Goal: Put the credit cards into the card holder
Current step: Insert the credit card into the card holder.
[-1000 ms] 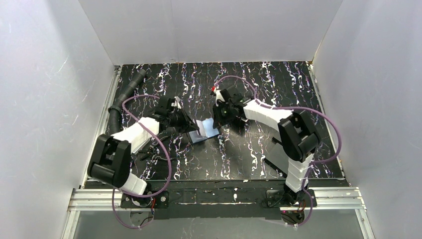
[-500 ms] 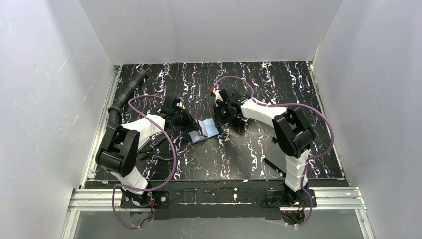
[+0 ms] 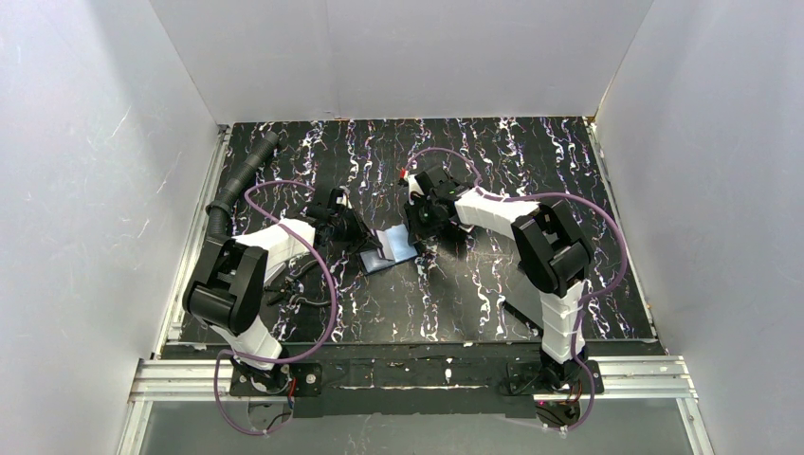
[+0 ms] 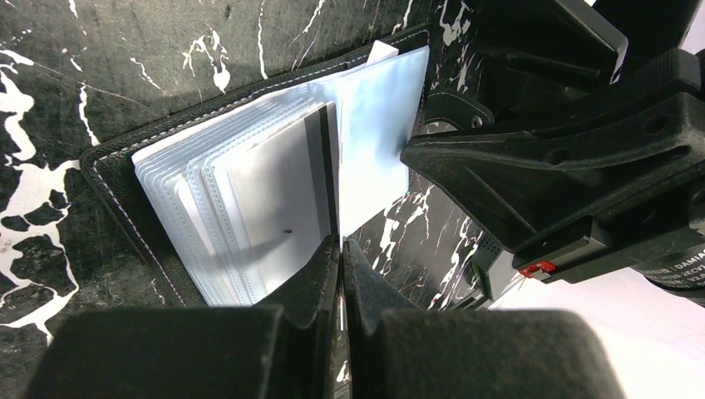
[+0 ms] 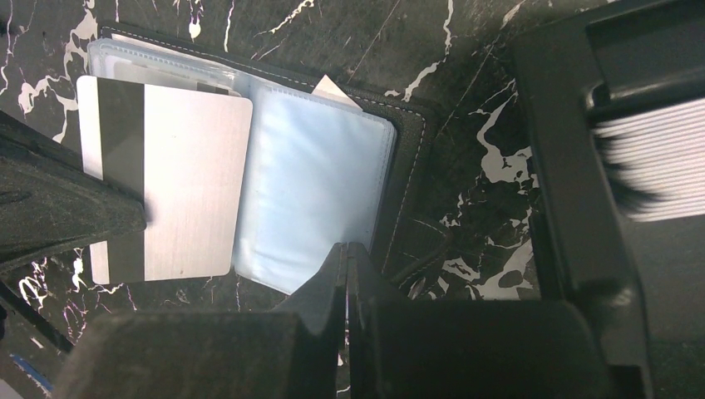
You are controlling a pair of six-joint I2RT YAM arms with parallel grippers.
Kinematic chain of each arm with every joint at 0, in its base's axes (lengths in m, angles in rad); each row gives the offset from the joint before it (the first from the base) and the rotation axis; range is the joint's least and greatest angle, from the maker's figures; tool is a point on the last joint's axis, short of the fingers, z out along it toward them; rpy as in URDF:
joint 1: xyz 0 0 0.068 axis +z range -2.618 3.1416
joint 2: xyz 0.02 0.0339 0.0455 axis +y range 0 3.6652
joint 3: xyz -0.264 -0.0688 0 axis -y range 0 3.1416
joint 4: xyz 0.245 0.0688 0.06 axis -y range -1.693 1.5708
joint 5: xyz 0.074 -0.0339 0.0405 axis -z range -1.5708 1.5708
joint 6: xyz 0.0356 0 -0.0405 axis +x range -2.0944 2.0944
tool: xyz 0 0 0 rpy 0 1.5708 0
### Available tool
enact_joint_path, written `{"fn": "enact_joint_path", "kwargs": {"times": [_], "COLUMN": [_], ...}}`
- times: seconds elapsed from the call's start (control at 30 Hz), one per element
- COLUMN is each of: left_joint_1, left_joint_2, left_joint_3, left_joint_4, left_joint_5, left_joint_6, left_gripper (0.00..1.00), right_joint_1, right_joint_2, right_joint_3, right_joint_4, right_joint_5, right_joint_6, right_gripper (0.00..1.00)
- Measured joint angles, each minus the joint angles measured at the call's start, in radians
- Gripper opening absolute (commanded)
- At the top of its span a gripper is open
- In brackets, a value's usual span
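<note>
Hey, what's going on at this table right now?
Two robot arms are loading an open card holder lying on the table. The left claw is shut on a silvery credit card with a dark stripe, holding it over the stack of clear pockets. The right claw is shut on the edge of a pale blue sleeve. The card does not look seated in a pocket yet.

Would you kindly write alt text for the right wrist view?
A silver card with a black stripe lies over the open card holder, pinched by the left gripper. The right gripper, shut, meets the edge of a clear sleeve; a black tray stands right.
</note>
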Motion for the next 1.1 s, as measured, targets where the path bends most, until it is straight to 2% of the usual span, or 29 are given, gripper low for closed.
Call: {"fn": "enact_joint_path", "kwargs": {"times": [0.57, 1.1], "left_joint_1": [0.000, 0.000], "left_joint_2": [0.003, 0.019], "left_joint_3": [-0.012, -0.024], "left_joint_4": [0.023, 0.068], "left_joint_5": [0.006, 0.024], "left_joint_6": [0.014, 0.105], "left_gripper": [0.00, 0.00], "right_joint_1": [0.000, 0.000], "right_joint_2": [0.000, 0.002], "right_joint_3": [0.000, 0.000], "right_joint_4": [0.000, 0.000], "right_joint_5": [0.000, -0.009], "right_joint_6": [0.000, -0.004], "right_gripper": [0.01, 0.01]}}
